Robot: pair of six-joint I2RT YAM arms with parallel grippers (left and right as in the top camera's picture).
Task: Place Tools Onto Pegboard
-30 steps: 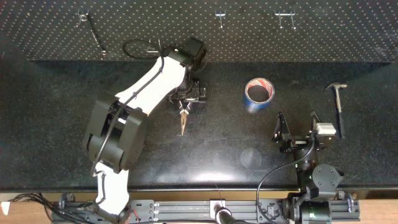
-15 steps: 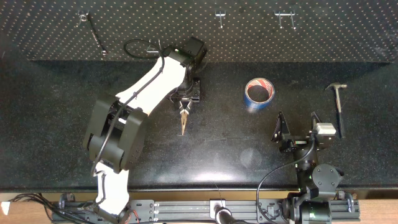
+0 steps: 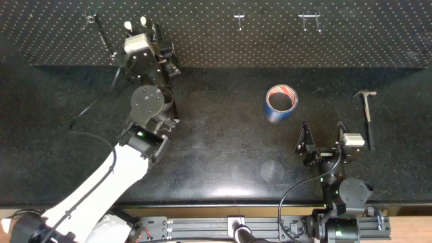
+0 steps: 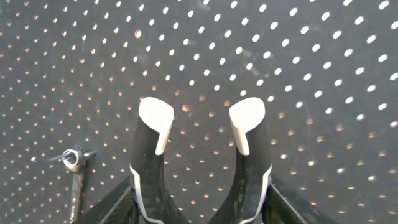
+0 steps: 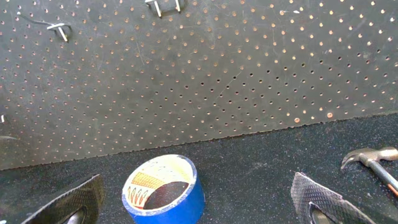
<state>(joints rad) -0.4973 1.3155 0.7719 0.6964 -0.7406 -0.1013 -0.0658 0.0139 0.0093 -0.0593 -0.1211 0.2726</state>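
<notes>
One wrench (image 3: 101, 38) on the pegboard (image 3: 270, 40) — hangs by its ring end from the leftmost hook (image 3: 90, 18), long axis slanting, free end pointing down toward the table (image 3: 223, 155) and a little toward the middle. Just beside it, the left gripper (image 3: 135, 25): raised to the board's face, closed on the pliers, their white-tipped handles spread wide with perforated board behind the gap. One hammer (image 3: 368, 118) lying flat on the table at the right, well apart from the board's hooks; long axis running nearly straight from the pegboard side back toward the arm bases, head at the pegboard end, handle pointing back. One blue tape roll (image 3: 281, 101) resting on the table left of the hammer, near the foot of the board, open core facing upward. Low over the table near its own base, the right gripper (image 3: 322, 129) — sits nearer the bases than both tape roll and hammer, released, fingers wide, clasping nothing. Three hooks counted in the top view: the one carrying the wrench, plus two more hooks (image 3: 238, 19) farther right. Two grippers, four tools in all.
</notes>
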